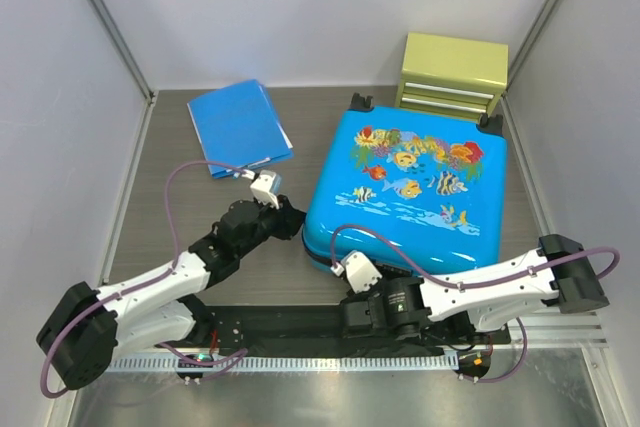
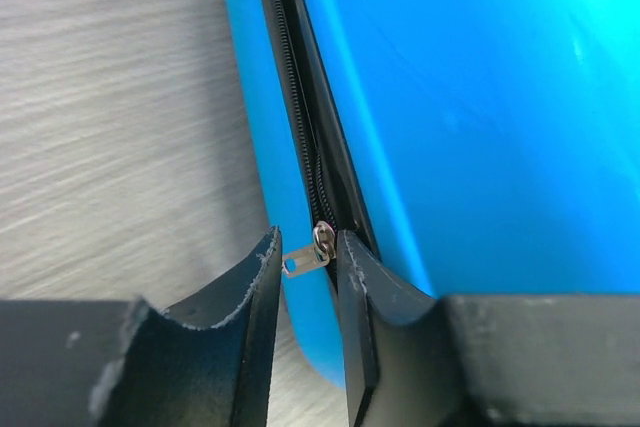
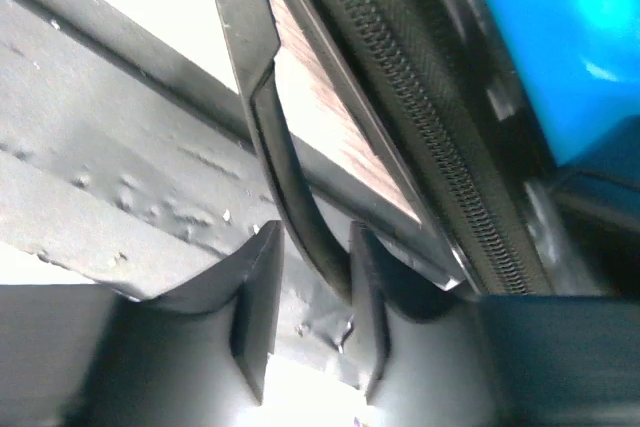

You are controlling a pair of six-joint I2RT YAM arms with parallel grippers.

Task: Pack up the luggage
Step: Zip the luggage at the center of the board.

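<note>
On the right half of the table [image 1: 170,217], the luggage [image 1: 410,182] is lying flat and closed, fish print facing up. Its wheels [image 1: 358,100] are pointing toward the back wall, and its far right corner is sitting just beside the yellow-green drawer box [image 1: 453,72]. Its right edge is running near the side wall, leaving only a narrow strip of bare surface there. To its left, open tabletop is stretching back to the blue folder [image 1: 238,127], which is lying well apart from the case at the far left.

Along the case's left edge, the left gripper [image 2: 305,242] is hovering at the zipper [image 2: 300,127]. Its jaws are standing slightly apart, with the small metal zipper pull [image 2: 308,255] sticking out into the gap between them, and wood-grain table showing beside the shell.

At the near edge, the right gripper [image 3: 315,237] is reaching under the case's rim. Its jaws are standing apart on either side of a curved black band [image 3: 300,187], which is lying against one finger and leaving a sliver of space at the other. Zipper teeth are running diagonally just above it.
</note>
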